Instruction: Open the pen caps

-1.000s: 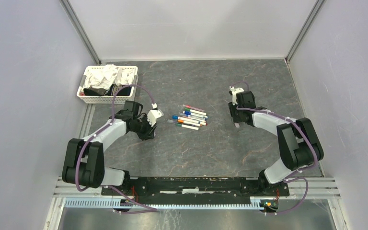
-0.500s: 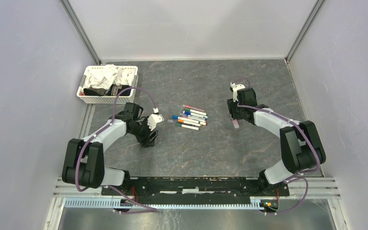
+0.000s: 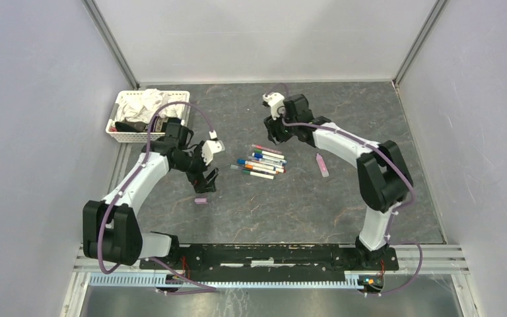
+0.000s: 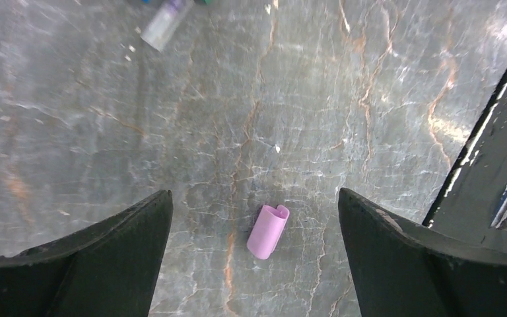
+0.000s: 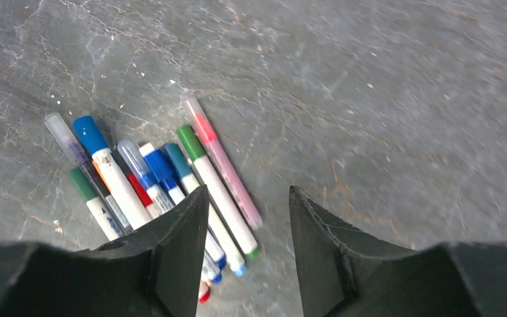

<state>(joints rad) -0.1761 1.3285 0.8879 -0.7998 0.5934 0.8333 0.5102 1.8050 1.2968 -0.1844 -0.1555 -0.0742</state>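
The table (image 3: pixel 343 211) is a dark grey, stone-patterned slab, matte, veined with pale and rust-coloured cracks. A short pink plastic cap (image 4: pixel 268 231), a smooth little cylinder with a notched open end, lies on its side on the table, in the lower centre of the left wrist view. The left gripper (image 4: pixel 254 197) hangs above it with its two black, matte, tapered fingers (image 4: pixel 105 264) spread wide and empty. The cap sits between them and touches neither. In the overhead view the cap lies just below that gripper, left of centre.

The slim white-barrelled pens (image 5: pixel 152 178), capped in blue, green, red and pink, lie bunched side by side at the left of the right wrist view. The right gripper (image 5: pixel 247 190) is partly open and holds nothing, above the bunch's right edge. A wider pink-purple pen (image 3: pixel 321 165) lies alone on the table, right of the bunch.
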